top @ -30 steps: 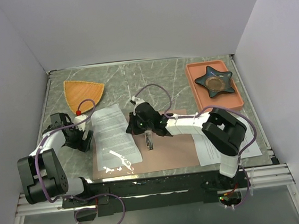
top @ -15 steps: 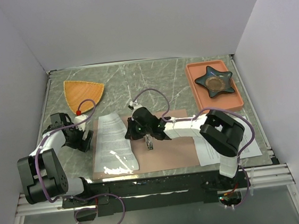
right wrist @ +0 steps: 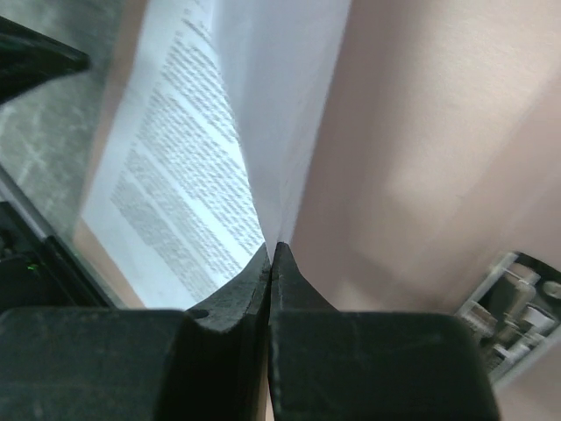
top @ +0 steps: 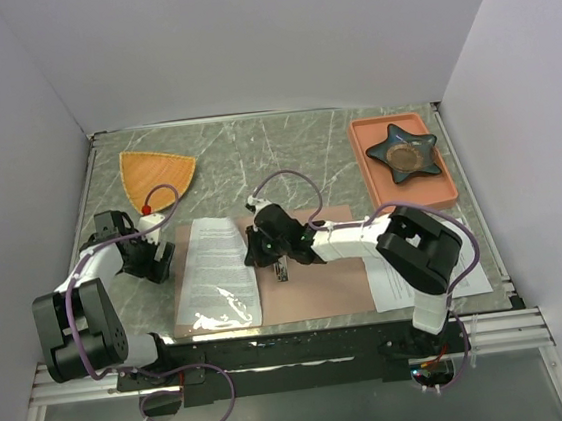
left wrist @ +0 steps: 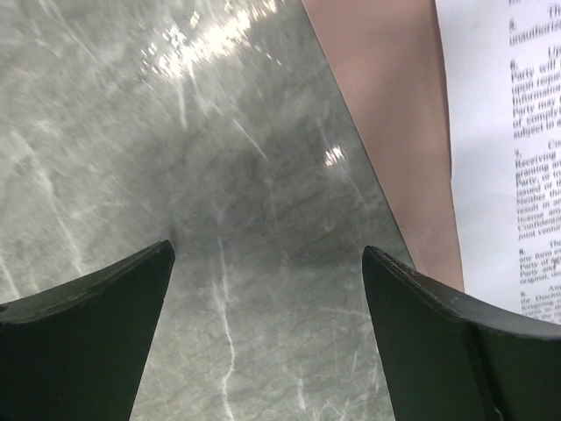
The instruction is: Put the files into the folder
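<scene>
Marble table (top: pixel 254 143), right tool (right wrist: pixel 273 250) pinching printed sheet (top: pixel 218 277) over pink folder (top: pixel 319 287), left tool (left wrist: pixel 267 249) spread

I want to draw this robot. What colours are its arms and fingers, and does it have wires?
The left arm and right arm are white tubes with chunky black joints. Thin purple cables loop over each. The fingers are plain black wedges. The left arm has a small red cap.
</scene>
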Controlling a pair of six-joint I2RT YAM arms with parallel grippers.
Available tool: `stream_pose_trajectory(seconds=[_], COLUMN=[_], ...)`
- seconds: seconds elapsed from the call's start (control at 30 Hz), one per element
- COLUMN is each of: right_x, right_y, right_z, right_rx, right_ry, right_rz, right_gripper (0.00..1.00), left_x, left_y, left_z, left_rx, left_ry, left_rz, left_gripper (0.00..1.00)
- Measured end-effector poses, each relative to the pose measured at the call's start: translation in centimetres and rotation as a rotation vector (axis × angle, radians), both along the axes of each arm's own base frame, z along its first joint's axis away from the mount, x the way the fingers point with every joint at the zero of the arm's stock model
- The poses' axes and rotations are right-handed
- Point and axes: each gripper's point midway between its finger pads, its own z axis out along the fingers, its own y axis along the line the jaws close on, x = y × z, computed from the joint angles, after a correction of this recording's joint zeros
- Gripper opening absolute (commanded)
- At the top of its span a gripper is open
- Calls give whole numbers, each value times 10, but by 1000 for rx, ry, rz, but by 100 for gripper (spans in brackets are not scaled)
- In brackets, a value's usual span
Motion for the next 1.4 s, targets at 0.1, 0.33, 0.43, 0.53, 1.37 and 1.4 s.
stream_pose_trajectory(seconds=[0.1, 0.33, 0.43, 0.53, 1.37, 1.4], right_x=[1, -2, 0, 4, 8, 7], right_y=[-5, -5, -3, 1, 22, 23], right_z=[-3, -2, 4, 12, 6, 6], right_rx=[-14, -21, -17, -5, 29, 29], right_ry=[5, 11, 4, -10, 50, 52], right_rz=[10, 45, 59, 77, 164, 165], right_gripper=[0, 0, 0, 0, 0, 0], left_x=[6, 16, 16, 16, 18, 18], left_y=[0, -3, -5, -9, -10, -9], left_z=[3, 8, 4, 1, 0, 0], left_rx=[-11, -34, -40, -46, -32, -31], left_ry=[-7, -22, -8, 2, 0, 0], left_rz=[11, 24, 23, 21, 19, 19], left_gripper=[96, 96, 96, 96, 96, 96])
